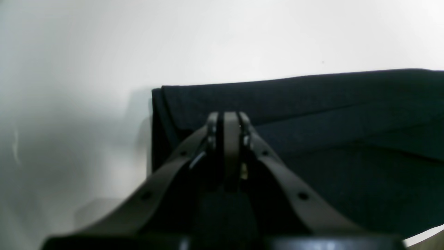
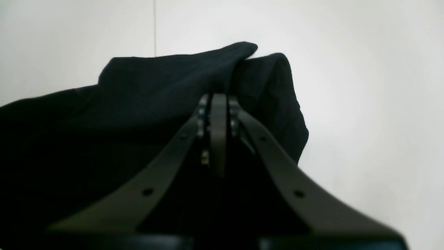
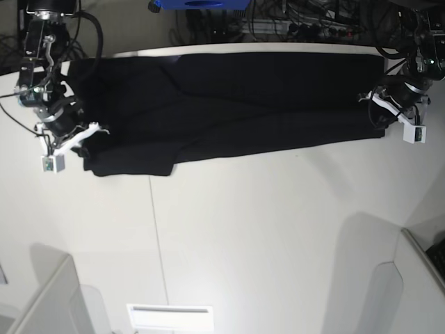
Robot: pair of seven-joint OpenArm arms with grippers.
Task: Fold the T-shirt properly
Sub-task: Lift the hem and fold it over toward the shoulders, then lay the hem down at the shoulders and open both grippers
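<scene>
Both grippers are closed tight, each pinching an end of the T-shirt. In the left wrist view the left gripper (image 1: 228,116) has its fingers pressed together with black cloth caught at the tips, right by a folded corner of the T-shirt (image 1: 329,114); the fabric runs off to the right of the view in long flat folds. In the right wrist view the right gripper (image 2: 218,99) is likewise clamped, its tips buried in a bunched hump of the T-shirt (image 2: 156,90) that rises above them and droops down on the right side.

From the base view, the right gripper (image 3: 89,131) sits at the left end of the garment and the left gripper (image 3: 381,106) at the right end, well apart. Between them the T-shirt (image 3: 229,104) lies stretched as a wide dark band along the far part of the white table (image 3: 264,229), its plain black side showing and no print visible. Its near edge slants, reaching further forward on the left, where a corner juts toward the camera. Soft creases run lengthwise across it. Cables and a blue object (image 3: 198,4) sit behind the table's far edge.
</scene>
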